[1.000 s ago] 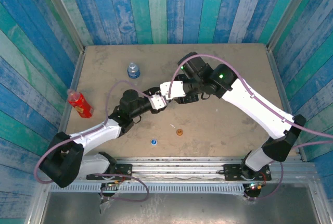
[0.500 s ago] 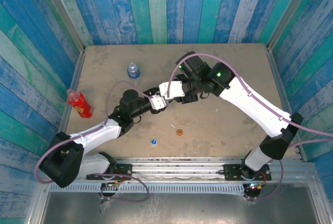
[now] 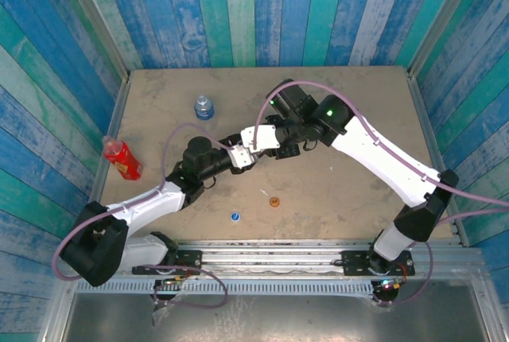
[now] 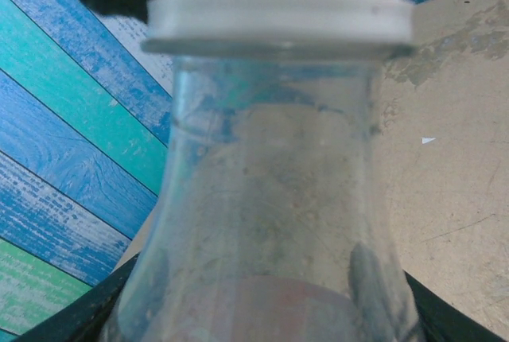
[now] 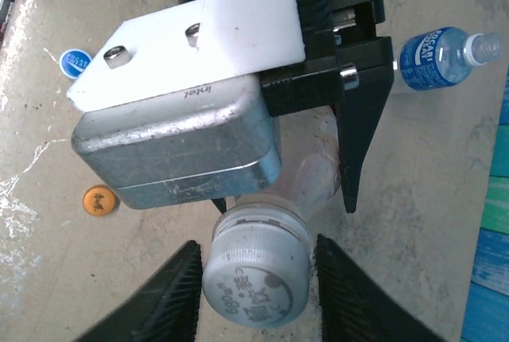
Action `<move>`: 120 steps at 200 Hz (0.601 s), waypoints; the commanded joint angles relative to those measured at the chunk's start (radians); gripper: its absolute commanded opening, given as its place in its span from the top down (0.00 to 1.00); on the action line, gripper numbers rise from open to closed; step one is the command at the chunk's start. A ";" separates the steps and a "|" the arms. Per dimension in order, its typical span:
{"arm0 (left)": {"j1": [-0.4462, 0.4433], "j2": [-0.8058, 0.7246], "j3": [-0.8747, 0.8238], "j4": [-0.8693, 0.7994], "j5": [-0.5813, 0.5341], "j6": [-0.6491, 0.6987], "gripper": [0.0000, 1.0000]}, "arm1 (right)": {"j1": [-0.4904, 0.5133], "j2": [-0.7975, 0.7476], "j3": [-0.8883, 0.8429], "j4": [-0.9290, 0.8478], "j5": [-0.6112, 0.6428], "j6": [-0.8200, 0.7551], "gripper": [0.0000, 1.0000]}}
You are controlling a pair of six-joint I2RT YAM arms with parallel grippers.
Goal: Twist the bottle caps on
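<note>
Plastic bottle (image 4: 270, 199) looks light and crushable, left gripper (image 3: 240, 156) clamped on its body; right gripper (image 5: 256, 248) pinches the small, probably slippery white cap (image 5: 254, 270) by its sides.

Worktop (image 3: 358, 103) was scuffed tan with darker stains. Walls (image 3: 238, 8) were weathered planks striped blue, teal and green. Slim bottle (image 3: 122, 159) at the left edge was red. Short bottle (image 5: 437, 57) was clear, with a blue label and white print. Clear bottle (image 4: 270, 223) had a white neck ring and a reddish label low down. White cap (image 5: 256, 266) was greyish-white with dark print. Blue cap (image 3: 235, 216) and orange cap (image 3: 275, 202) lay toward the near edge. Arms (image 3: 382, 159) were white with black joints.
</note>
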 commanded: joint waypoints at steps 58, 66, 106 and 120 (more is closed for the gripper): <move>-0.001 -0.031 0.015 0.030 0.020 -0.036 0.38 | 0.004 0.002 -0.038 -0.011 -0.006 0.061 0.65; -0.002 -0.031 0.015 0.030 0.024 -0.038 0.38 | 0.007 0.002 -0.043 -0.011 -0.006 0.068 0.70; -0.001 -0.028 0.014 0.043 0.004 -0.045 0.38 | 0.004 0.000 -0.021 0.018 0.005 0.248 0.90; 0.000 -0.025 0.012 0.054 -0.020 -0.047 0.38 | -0.003 -0.001 -0.027 0.078 0.025 0.444 0.91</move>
